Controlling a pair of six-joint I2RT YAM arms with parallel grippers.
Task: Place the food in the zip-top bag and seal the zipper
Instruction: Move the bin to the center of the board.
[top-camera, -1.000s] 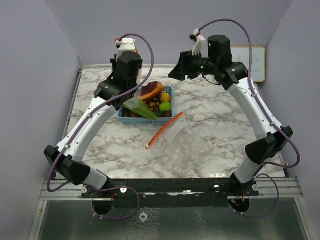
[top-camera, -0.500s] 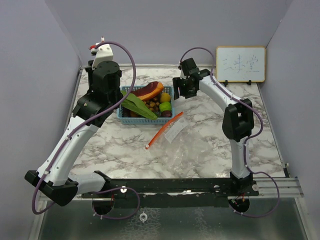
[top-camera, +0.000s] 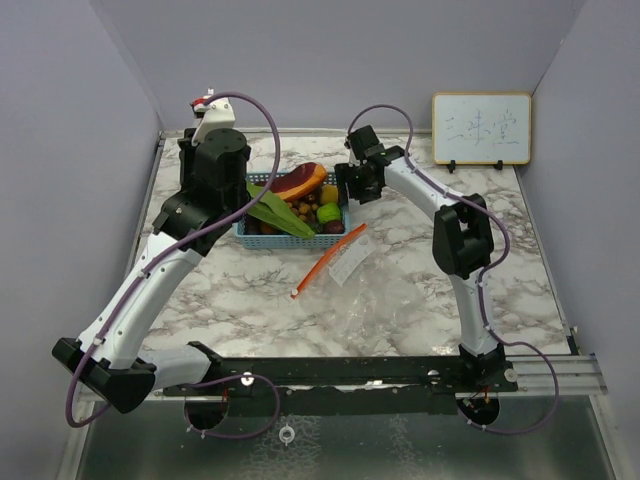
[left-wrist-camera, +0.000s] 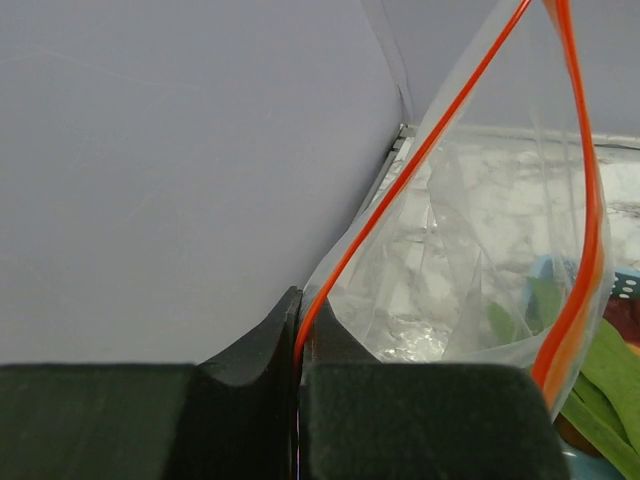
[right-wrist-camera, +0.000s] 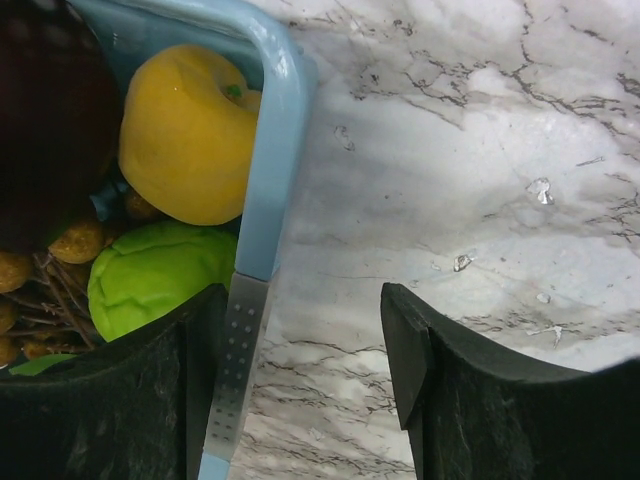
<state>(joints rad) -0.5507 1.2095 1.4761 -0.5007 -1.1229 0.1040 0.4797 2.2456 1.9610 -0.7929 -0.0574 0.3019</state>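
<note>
Top: food (top-camera: 318, 210) sits in blue basket (top-camera: 285, 243); zip-top bag (top-camera: 355, 265) lies flat on table (top-camera: 430, 250), just in front.
Left wrist: left gripper (left-wrist-camera: 298, 335) clamped on clear bag (left-wrist-camera: 450, 250) at orange zipper (left-wrist-camera: 403, 185).
Right wrist: right gripper (right-wrist-camera: 300, 340) open, straddling the blue basket rim; yellow fruit (right-wrist-camera: 185, 135) and lime-green fruit (right-wrist-camera: 150, 275) inside.

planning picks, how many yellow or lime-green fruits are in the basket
2, both at the basket's right end: a yellow fruit against the wall, a lime-green fruit beside it. More may be buried.
</note>
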